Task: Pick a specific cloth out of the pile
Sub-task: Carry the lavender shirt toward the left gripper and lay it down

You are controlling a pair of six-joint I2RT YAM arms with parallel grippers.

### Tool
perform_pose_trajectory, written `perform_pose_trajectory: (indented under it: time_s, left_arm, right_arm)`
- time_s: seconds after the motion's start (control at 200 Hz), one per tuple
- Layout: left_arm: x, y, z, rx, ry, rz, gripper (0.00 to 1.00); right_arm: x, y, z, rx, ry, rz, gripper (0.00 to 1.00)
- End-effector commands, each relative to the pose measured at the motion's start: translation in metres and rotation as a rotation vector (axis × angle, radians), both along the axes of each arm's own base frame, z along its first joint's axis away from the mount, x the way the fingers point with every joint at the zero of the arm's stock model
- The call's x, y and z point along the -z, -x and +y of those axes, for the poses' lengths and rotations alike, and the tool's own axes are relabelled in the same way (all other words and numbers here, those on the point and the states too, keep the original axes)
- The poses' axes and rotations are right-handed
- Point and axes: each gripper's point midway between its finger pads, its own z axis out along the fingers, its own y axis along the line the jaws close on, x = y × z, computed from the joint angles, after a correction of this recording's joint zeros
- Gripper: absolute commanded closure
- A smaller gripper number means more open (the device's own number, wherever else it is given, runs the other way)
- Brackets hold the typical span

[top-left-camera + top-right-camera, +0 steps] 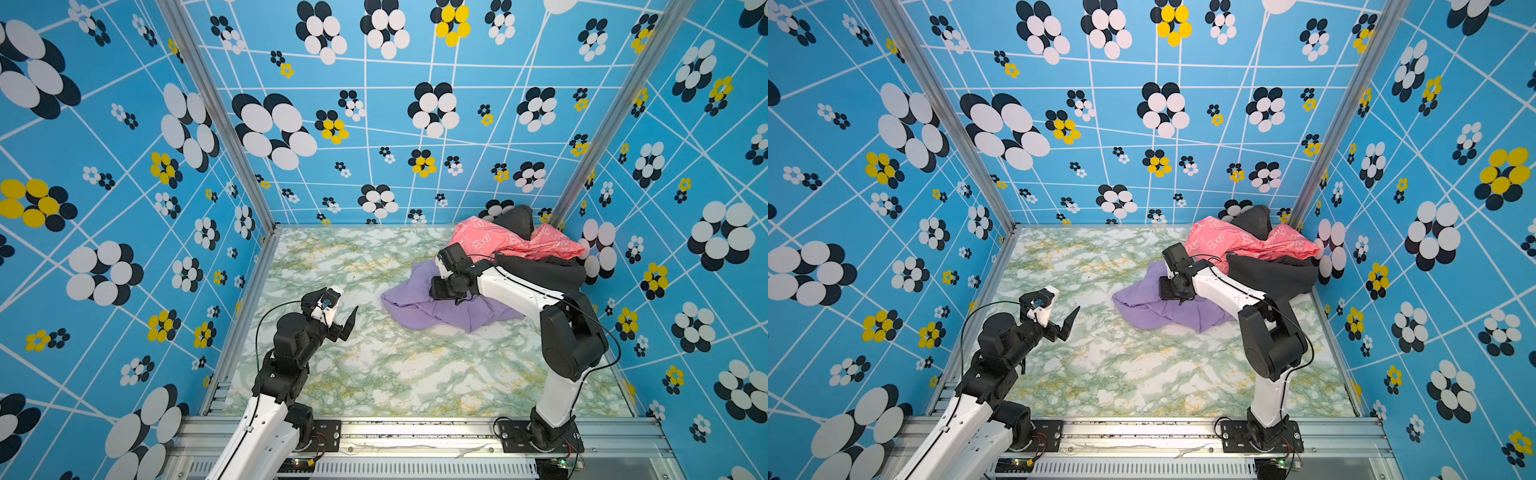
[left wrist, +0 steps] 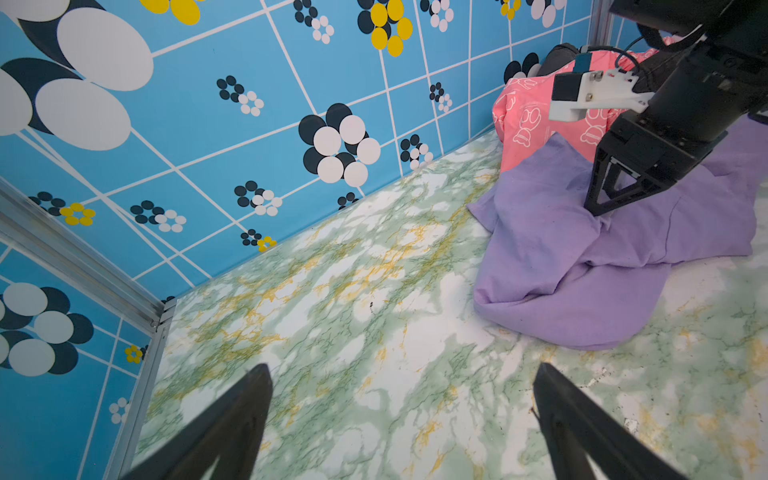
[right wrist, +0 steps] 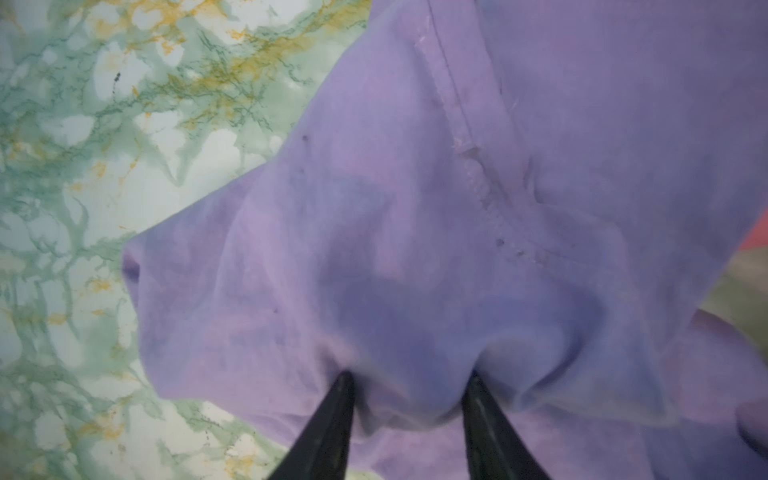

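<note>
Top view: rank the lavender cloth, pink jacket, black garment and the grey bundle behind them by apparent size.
1. lavender cloth
2. pink jacket
3. black garment, partly behind the right arm, so its place against the jacket is unsure
4. grey bundle, clearly smallest

Left gripper point(image 2: 403, 369) aloft, jaws wide, right gripper point(image 3: 410, 376) angled down, jaws half-apart.

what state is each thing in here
pink jacket, bunched up in the far right corner
black garment, crumpled against the pink jacket
purple cloth, crumpled, lying in front of both
left gripper, open, empty
right gripper, tips pressed into the purple cloth, fold bunched between, grip unclear
</note>
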Motion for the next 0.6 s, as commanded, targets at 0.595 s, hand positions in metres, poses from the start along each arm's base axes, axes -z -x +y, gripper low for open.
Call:
perform_pose_trajectory:
  time_s: [0.595]
  left_arm:
    - [-0.004, 0.002, -0.004, 0.016, -0.01, -0.015, 0.01]
  right_arm:
    - [-0.213, -0.037, 0.042, 0.038, -0.444, -0.471, 1.0]
